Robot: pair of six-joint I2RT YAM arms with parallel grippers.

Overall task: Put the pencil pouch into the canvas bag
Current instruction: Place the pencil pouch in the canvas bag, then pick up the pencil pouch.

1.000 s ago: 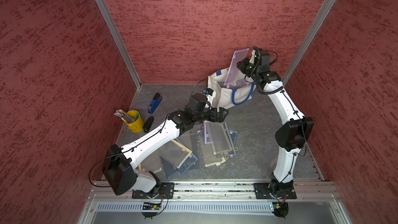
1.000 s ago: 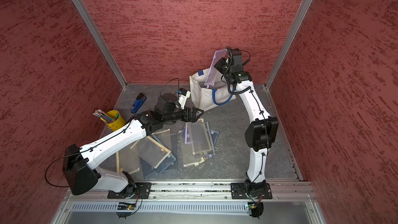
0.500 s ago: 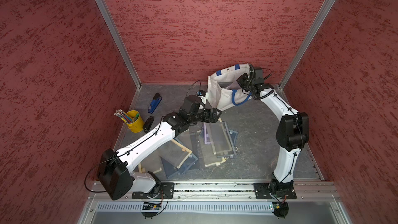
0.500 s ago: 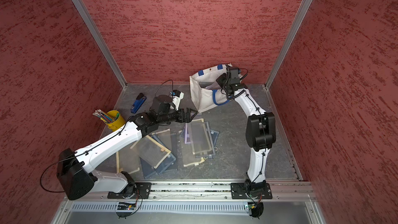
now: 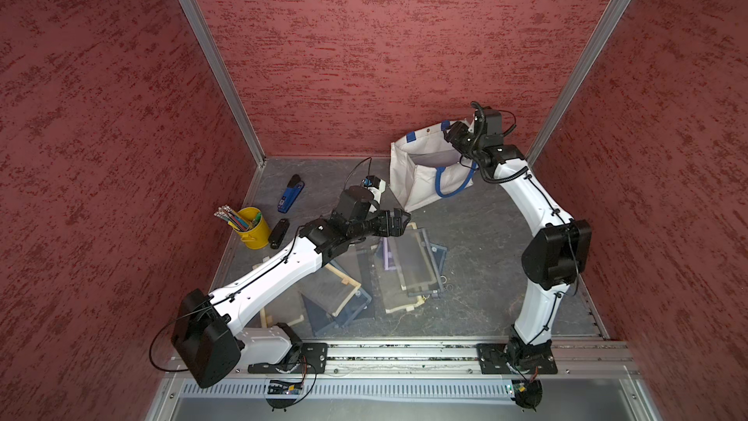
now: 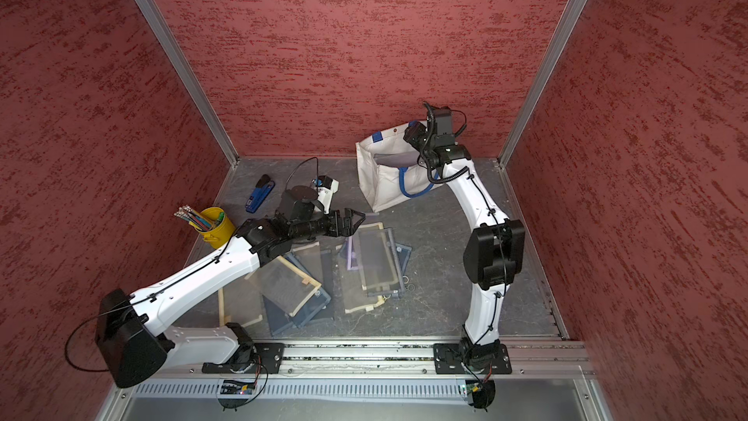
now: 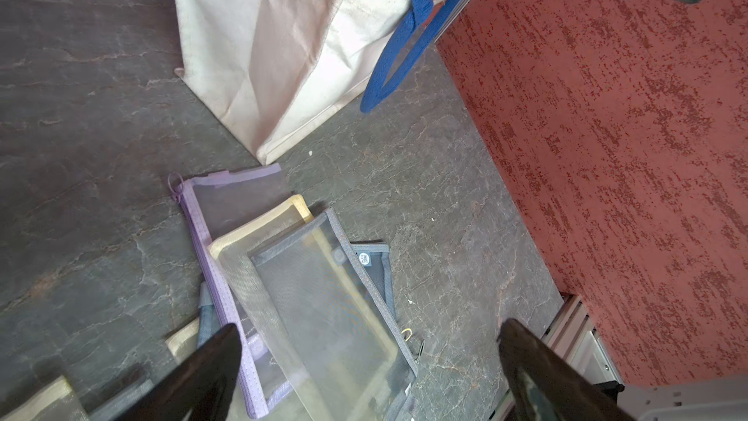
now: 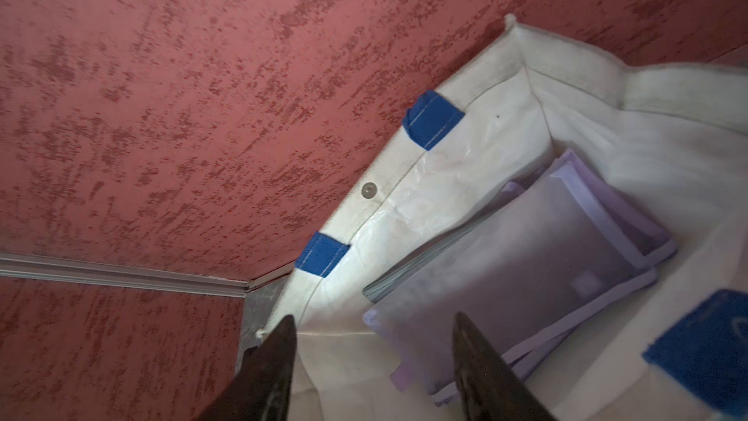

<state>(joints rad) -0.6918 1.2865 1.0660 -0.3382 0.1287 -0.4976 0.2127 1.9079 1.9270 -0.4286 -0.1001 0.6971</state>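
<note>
The off-white canvas bag (image 5: 421,188) with blue handles stands open at the back right, seen in both top views (image 6: 384,192). A purple mesh pencil pouch (image 8: 526,245) lies inside it on top of other pouches. My right gripper (image 8: 374,317) hangs open over the bag's mouth (image 5: 451,135) with nothing between its fingers and apart from the pouch. My left gripper (image 7: 370,326) is wide open and empty, hovering above a pile of mesh pouches (image 7: 307,277) on the table, in front of the bag (image 7: 263,54).
Several mesh pouches (image 5: 409,265) lie spread over the middle of the table. A yellow bucket of pencils (image 5: 253,230), a blue stapler (image 5: 289,194) and a small black object (image 5: 279,232) sit at the left. Red walls enclose three sides.
My right arm came down from high above the bag with the purple pouch, opened, and the pouch now lies in the bag. The left arm shifted only slightly.
</note>
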